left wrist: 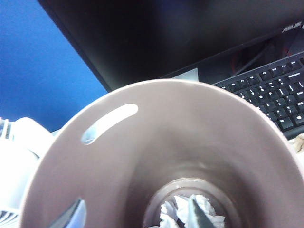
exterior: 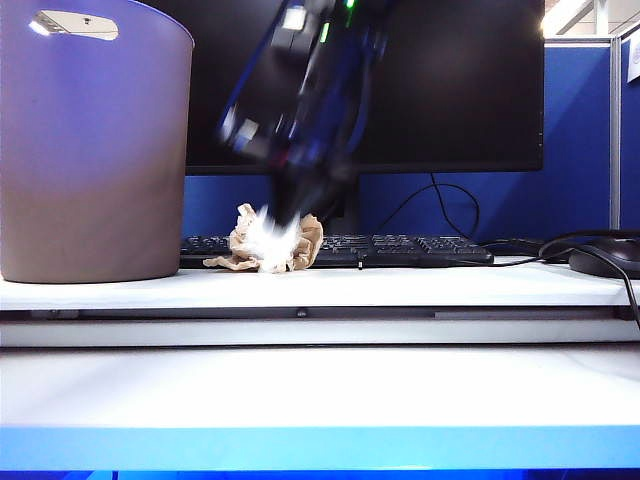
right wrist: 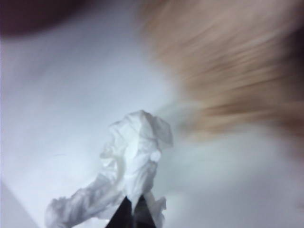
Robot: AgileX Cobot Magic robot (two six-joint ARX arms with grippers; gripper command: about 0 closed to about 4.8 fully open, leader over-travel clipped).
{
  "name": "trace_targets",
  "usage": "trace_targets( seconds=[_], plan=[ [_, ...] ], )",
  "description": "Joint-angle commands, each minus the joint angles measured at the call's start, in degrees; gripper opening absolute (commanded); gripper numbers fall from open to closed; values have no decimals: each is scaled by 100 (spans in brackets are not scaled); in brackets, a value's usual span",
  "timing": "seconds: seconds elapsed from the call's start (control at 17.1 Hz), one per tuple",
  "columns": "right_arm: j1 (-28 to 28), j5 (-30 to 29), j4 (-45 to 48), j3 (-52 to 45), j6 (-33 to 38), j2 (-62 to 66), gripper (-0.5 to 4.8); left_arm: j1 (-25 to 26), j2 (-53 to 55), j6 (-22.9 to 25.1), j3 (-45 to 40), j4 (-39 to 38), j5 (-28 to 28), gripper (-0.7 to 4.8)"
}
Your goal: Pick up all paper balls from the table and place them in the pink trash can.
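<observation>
The pink trash can (exterior: pixel 95 150) stands at the table's (exterior: pixel 420 285) back left. Seen from above in the left wrist view, the can (left wrist: pixel 190 90) holds a white paper ball (left wrist: pixel 176 208) on its bottom. My left gripper (left wrist: pixel 135 219) hangs over the can's mouth, open, with nothing between its fingers. My right gripper (right wrist: pixel 134 202) is shut on a white paper ball (right wrist: pixel 135 152). In the exterior view that gripper (exterior: pixel 285 212), blurred by motion, points down at the white ball (exterior: pixel 270 240), right in front of the tan paper ball (exterior: pixel 312 238). The tan ball (right wrist: pixel 228 71) is a blur beyond the white one.
A black keyboard (exterior: pixel 420 248) lies behind the paper balls, under a dark monitor (exterior: pixel 450 80). A black mouse (exterior: pixel 608 258) with its cable sits at the right. A white fan (left wrist: pixel 19 142) stands beside the can. The table's front edge is bright blue.
</observation>
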Motion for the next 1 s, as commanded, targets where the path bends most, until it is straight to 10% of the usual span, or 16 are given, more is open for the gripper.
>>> trace_targets(
  seconds=[0.06,0.35,0.59,0.65,0.7,1.0],
  plan=[
    [-153,-197,166,1088,-101,-280,-1,2,-179,9,31,-83,7,286],
    [50,-2448,2157,2437,946,-221,-1,0,-815,199,31,-1425,396,-6],
    [417,-2470,2671,2439,1235,111,67,0,-1344,-20,31,-1727,1484,-5],
    [463,-2321,2590,2441,1233,122,413,0,-1467,-17,31,-1722,1705,-5],
    [470,-2129,2485,2472,1231,79,479,0,-1478,-15,31,-1749,1705,-5],
    [22,752,11,2470,553,-680,479,-4,-955,-4,28,-1810,2577,-5]
  ],
)
